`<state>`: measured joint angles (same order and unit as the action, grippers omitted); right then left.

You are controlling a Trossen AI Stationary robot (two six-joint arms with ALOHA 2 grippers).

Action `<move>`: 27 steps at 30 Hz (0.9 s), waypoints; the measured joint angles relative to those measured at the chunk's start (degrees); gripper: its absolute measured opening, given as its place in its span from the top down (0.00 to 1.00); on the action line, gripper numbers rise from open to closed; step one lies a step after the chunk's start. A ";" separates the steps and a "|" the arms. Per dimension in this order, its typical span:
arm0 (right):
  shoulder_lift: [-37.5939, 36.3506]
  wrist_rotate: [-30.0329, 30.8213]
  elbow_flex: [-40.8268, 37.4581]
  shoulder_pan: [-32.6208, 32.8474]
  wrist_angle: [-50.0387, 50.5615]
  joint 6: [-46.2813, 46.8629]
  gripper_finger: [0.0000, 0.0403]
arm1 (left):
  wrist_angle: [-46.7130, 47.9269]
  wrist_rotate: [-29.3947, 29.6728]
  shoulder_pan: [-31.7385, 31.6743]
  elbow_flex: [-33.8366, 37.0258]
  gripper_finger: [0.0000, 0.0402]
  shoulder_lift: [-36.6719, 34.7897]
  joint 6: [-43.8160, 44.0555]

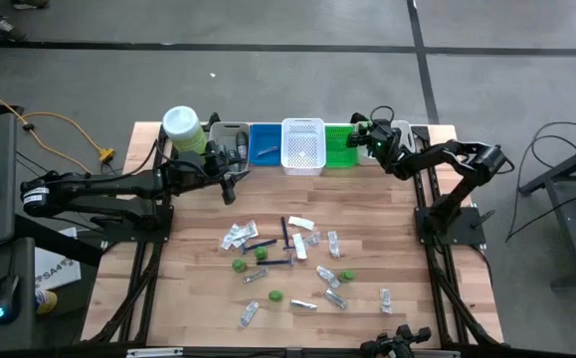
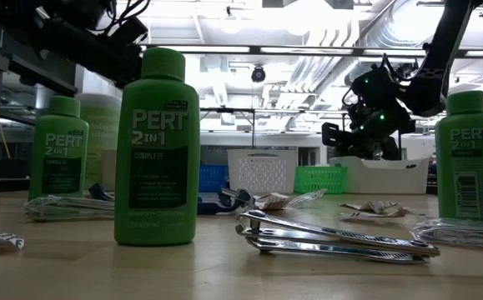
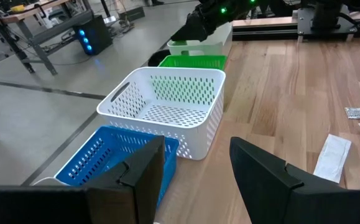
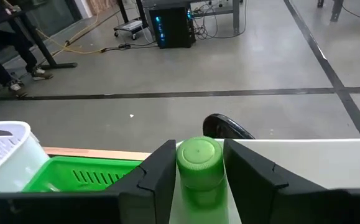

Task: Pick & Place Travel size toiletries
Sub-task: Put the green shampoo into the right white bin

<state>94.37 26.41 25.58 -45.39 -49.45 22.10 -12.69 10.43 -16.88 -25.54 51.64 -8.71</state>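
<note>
Small toiletries [image 1: 288, 264] lie scattered on the near half of the table: little green bottles [image 1: 239, 266], clear sachets and dark sticks. In the low view, green bottles [image 2: 156, 150] stand upright and a metal clipper [image 2: 333, 237] lies flat. My right gripper [image 1: 369, 136] [image 4: 198, 180] hangs over the right end of the bin row, shut on a small green bottle [image 4: 198, 163]. My left gripper [image 1: 230, 186] [image 3: 195, 180] is open and empty, beside the grey bin [image 1: 230, 139] and blue bin [image 3: 105, 158]. My right gripper pinches the small green bottle between its two fingers, which sit on the bottle's sides just below the cap [image 4: 198, 186]. The cap end [image 4: 198, 155] points up. The bottle is lifted clear, above the end white bin [image 4: 304, 162], next to the green bin [image 4: 80, 174].
Along the far edge stand a grey, a blue [image 1: 265, 142], a white perforated [image 1: 303, 146] and a green bin [image 1: 339, 144], then a white bin [image 1: 410, 134]. A large pale-green jar with a white lid [image 1: 183, 129] stands at the row's left end. Bare wood lies between the bins and the scattered items.
</note>
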 joint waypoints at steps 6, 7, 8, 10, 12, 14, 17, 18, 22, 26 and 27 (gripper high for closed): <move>-0.76 -2.62 0.00 0.00 0.32 -0.89 0.68 | -0.01 -0.02 0.00 0.00 0.55 0.00 0.02; -0.75 -2.58 0.00 0.00 0.58 -0.89 0.68 | 0.00 -0.02 0.00 0.00 0.55 0.00 0.02; -0.76 -2.59 0.00 0.00 0.62 -0.89 0.68 | -0.01 -0.02 0.00 0.00 0.55 0.00 0.02; -0.75 -2.60 0.00 0.00 0.70 -0.89 0.68 | 0.05 -0.02 0.00 0.00 0.55 0.00 0.02; -0.77 -2.60 0.00 0.00 0.83 -0.91 0.68 | 0.23 -0.02 0.00 0.00 0.55 0.00 0.06; -0.77 -2.84 0.00 0.00 0.83 -0.93 0.66 | 0.42 -0.02 0.00 0.00 0.55 0.00 0.22; -0.76 -2.84 0.00 -0.03 0.98 -0.93 0.60 | 0.42 0.00 0.00 0.00 0.55 0.00 0.33; -0.75 -2.85 0.00 -0.04 0.98 -0.93 0.57 | 0.42 0.00 0.00 0.00 0.55 0.00 0.33; -0.75 -2.84 0.00 -0.04 1.01 -0.93 0.46 | 0.42 0.02 0.00 0.00 0.55 0.00 0.33; -0.98 -2.84 0.00 -0.09 1.06 -1.08 0.41 | 0.47 0.05 0.00 0.00 0.55 0.00 0.36; -1.46 -2.85 0.00 -0.12 1.32 -1.34 0.41 | 0.48 0.09 0.00 0.00 0.55 0.00 0.38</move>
<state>92.91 23.56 25.58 -45.50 -48.13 20.76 -12.21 10.53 -16.88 -25.54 51.64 -8.33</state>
